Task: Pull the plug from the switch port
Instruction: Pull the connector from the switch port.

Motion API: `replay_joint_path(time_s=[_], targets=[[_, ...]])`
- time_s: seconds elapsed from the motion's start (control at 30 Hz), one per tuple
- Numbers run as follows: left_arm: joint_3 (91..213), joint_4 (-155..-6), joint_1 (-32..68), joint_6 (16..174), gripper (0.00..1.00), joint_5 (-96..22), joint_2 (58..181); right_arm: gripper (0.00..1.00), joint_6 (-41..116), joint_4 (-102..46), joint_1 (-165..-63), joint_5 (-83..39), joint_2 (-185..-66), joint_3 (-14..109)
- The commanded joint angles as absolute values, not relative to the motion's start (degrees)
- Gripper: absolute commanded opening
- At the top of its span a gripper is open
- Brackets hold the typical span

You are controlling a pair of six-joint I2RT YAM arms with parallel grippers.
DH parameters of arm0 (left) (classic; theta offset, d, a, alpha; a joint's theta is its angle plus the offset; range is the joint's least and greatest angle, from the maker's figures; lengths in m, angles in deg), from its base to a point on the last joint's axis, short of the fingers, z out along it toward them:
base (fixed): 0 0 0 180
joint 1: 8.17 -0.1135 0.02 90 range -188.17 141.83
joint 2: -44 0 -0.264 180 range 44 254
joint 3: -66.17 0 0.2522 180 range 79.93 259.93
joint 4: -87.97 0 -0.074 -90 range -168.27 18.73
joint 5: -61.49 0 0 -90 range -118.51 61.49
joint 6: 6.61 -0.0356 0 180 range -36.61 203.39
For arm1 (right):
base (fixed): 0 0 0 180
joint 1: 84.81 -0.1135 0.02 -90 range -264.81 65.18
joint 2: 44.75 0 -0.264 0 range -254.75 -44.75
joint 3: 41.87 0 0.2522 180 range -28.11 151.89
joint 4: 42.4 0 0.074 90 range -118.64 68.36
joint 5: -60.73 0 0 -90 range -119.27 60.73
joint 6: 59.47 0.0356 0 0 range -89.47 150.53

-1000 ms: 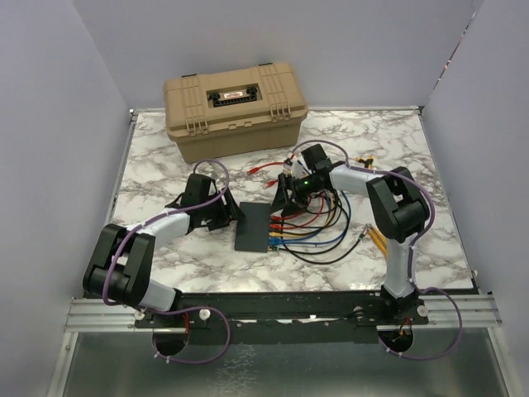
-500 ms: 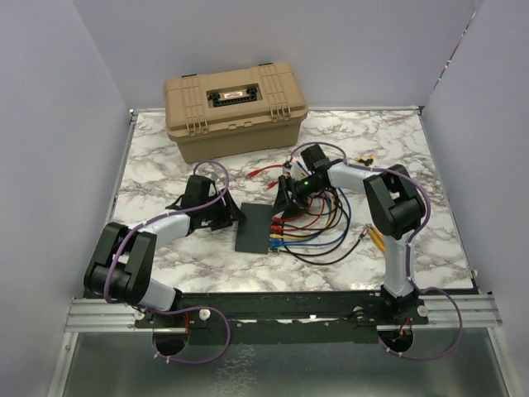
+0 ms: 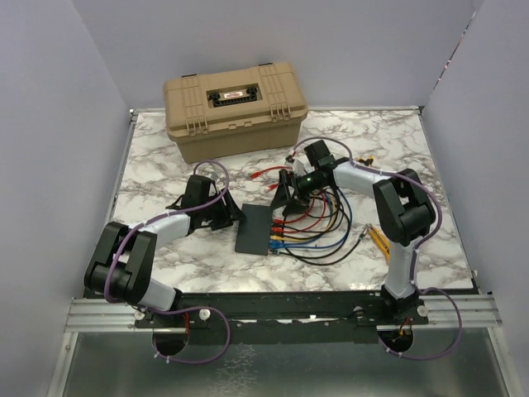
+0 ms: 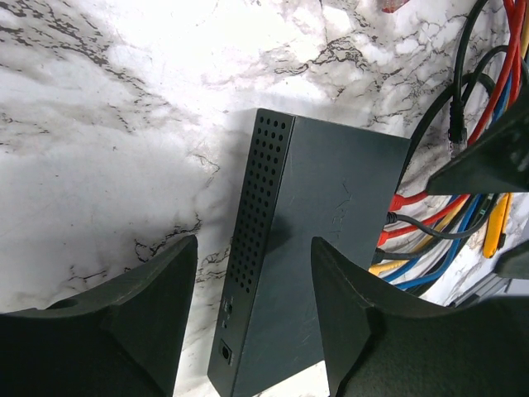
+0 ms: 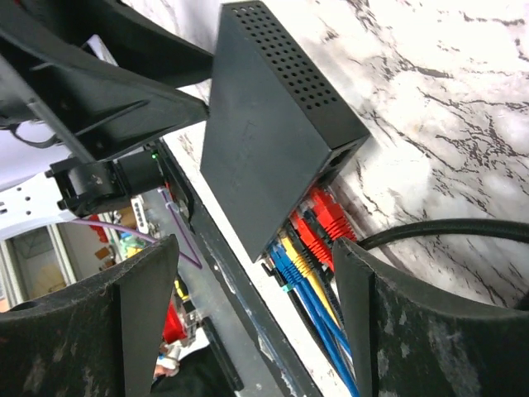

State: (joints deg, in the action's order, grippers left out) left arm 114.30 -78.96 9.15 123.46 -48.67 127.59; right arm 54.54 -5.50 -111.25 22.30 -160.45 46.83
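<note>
The switch point(image 3: 254, 229) is a flat matte-black box lying mid-table, with red, yellow and blue plugs point(image 3: 277, 234) in the ports on its right edge. In the left wrist view my left gripper point(image 4: 252, 273) is open and straddles the perforated side edge of the switch point(image 4: 331, 223): one finger is over its top, the other over the table. My right gripper point(image 5: 256, 265) hovers open above the port end of the switch point(image 5: 264, 141). The red plugs point(image 5: 326, 219) and blue plugs point(image 5: 285, 265) sit below its gap, ungripped. A loose black plug end point(image 4: 454, 139) hangs nearby.
A tan toolbox point(image 3: 235, 109) stands at the back. A loose red cable point(image 3: 263, 170) lies in front of it. The coloured cables point(image 3: 318, 231) loop to the right of the switch. Yellow pieces point(image 3: 376, 238) lie by the right arm. Walls close in both sides.
My right gripper has opened wider and lifted slightly back from the port end. My left gripper has narrowed a little and stays over the switch's left edge.
</note>
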Motion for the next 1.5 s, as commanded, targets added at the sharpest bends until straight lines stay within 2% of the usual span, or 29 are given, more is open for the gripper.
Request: replay_joint_path(time_s=[0.0,0.2,0.5,0.7,0.8,0.93,1.2,1.47], targets=[[112.08,-74.99,9.41,123.38,0.6,-47.58,128.56,0.79,57.74,-12.11,-109.51,20.48,-155.8,43.62],[111.92,-75.0,10.34,123.88,0.58,-47.41,129.12,0.75,57.78,-16.3,-108.28,24.4,-157.56,41.85],[111.37,-75.04,11.3,124.14,0.53,-46.13,129.24,0.64,54.52,-14.94,-108.25,27.11,-162.81,42.97],[109.96,-75.09,11.43,124.67,0.5,-45.44,129.3,0.64,52.65,-13.08,-108.27,25.18,-162.93,41.02],[109.55,-75.08,11.52,124.7,0.5,-45.25,129.5,0.68,52.14,-12.31,-108.27,23.8,-162.69,40.29],[109.86,-75.4,11.76,124.52,0.49,-45.46,130.2,0.69,51.85,-12.32,-108.26,23.77,-163.08,39.69],[111.48,-76.25,12.23,123.97,0.41,-46.75,133.32,0.57,51.97,-13.17,-108.33,26.31,-165.16,39.47],[113.25,-76.12,12.4,123.04,0.37,-47.49,136.5,0.55,51.43,-12.74,-108.54,26.61,-167.27,39.82]])
